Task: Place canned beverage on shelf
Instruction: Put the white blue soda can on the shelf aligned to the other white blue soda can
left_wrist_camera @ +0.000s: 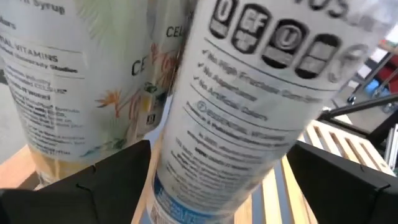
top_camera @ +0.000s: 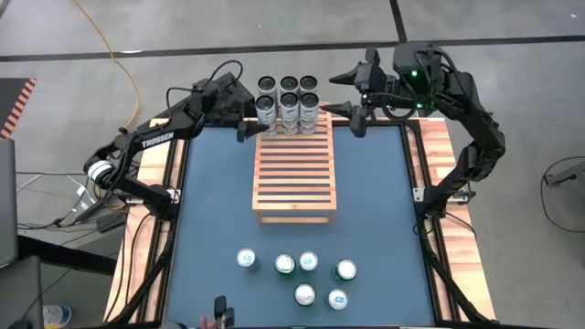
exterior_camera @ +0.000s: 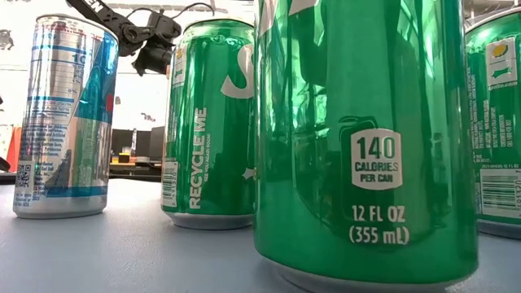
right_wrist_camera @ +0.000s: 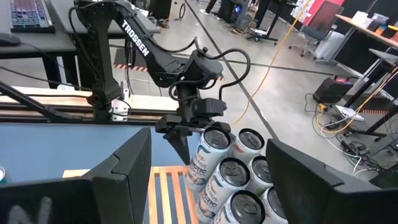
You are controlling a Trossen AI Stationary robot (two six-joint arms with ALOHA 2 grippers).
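Cans, six of them in two rows, stand on the far end of the shelf in the high view. The shelf lies lengthwise in the middle of the blue bench. The left gripper sits just beside the near-left can of that group, its fingers spread to either side of it. The right gripper hangs near the far right corner of the shelf, just beside the group but apart from it, fingers spread and holding nothing. Six more loose cans stand on the near part of the bench, well apart from the shelf.

In the low view, big green cans fill most of the picture and block nearly everything behind. A silver and blue can stands beside them on the bench, and a dark arm shows above between the cans.

In the left wrist view, a white can stands tilted in the picture between the two dark fingers, with gaps on both sides. A second can stands right beside it, and the slats show past them.

In the right wrist view, the left gripper reaches down to the grouped cans at the shelf's end, its fingers spread around the outer can. The right arm's own fingers stand wide apart with nothing between them.
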